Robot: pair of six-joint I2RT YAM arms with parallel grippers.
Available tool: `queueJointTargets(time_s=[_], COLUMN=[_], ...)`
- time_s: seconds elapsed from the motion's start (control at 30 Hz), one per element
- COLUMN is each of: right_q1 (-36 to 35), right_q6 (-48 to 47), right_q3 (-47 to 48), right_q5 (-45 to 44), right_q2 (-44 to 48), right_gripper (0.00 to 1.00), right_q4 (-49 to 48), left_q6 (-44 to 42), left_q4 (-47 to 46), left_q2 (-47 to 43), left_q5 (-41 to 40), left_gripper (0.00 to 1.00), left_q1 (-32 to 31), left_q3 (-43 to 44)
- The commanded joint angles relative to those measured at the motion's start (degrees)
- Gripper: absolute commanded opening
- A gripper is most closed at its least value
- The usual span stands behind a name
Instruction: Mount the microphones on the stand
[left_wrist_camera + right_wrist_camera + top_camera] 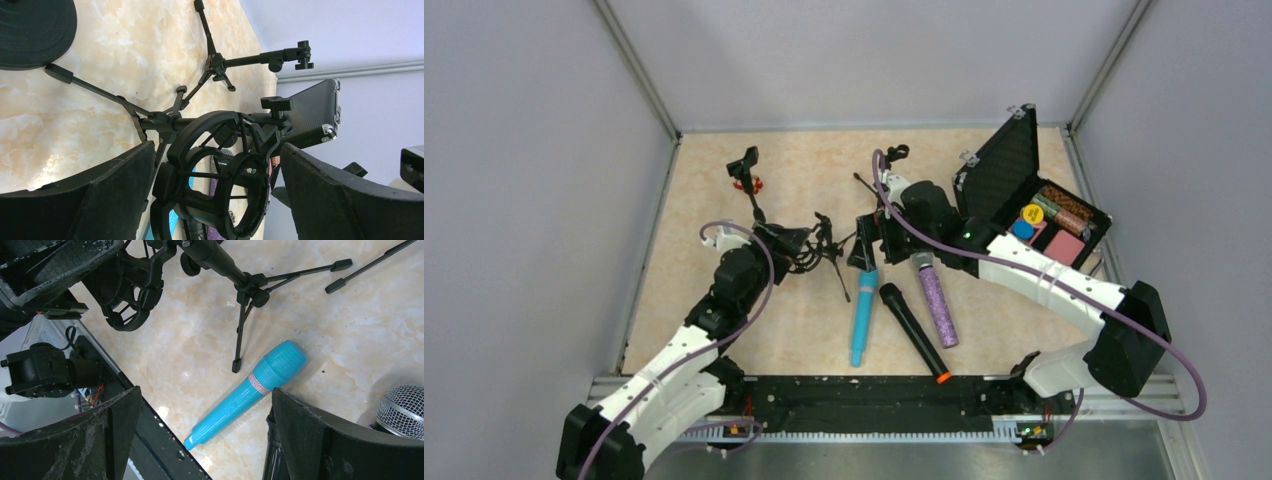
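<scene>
Three microphones lie side by side on the table: a turquoise one [862, 315], a black one with an orange end [914, 332] and a glittery purple one [937, 300]. My left gripper [796, 245] is open, its fingers on either side of the black shock-mount ring [220, 185] of a tripod stand [160, 120]. My right gripper [205, 395] hangs open above the turquoise microphone [250, 390], not touching it. The purple microphone's silver mesh head [402, 407] shows at the right edge. The black microphone is mostly hidden behind my right finger.
A second tripod stand [215, 65] with a clip arm stands farther back. A stand with a round black base [744, 170] is at the back left. An open black case [1024, 200] with coloured items sits at the right. Walls close in the table.
</scene>
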State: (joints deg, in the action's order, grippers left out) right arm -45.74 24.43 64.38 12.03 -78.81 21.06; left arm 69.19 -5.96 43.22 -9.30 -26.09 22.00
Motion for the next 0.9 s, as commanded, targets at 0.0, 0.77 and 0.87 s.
queueJointTargets(time_s=[0.0, 0.77, 0.87], right_q1=[0.9, 1.6, 1.8], right_q6=[-0.9, -0.4, -0.5], right_q3=[0.0, -1.7, -1.9], right_q5=[-0.4, -1.5, -1.4], right_q2=[2.3, 3.8, 3.8], right_gripper=[0.99, 0.99, 0.99], right_q4=[-0.2, -0.1, 0.1], left_q6=[-2.5, -2.6, -4.4], left_q4=[0.0, 21.7, 26.3], left_q2=[-2.2, -17.6, -18.5], left_q5=[-1.7, -24.1, -26.2], left_gripper=[0.99, 0.98, 0.98], left_q1=[-0.1, 0.0, -0.1], left_q3=[2.7, 3.1, 4.7])
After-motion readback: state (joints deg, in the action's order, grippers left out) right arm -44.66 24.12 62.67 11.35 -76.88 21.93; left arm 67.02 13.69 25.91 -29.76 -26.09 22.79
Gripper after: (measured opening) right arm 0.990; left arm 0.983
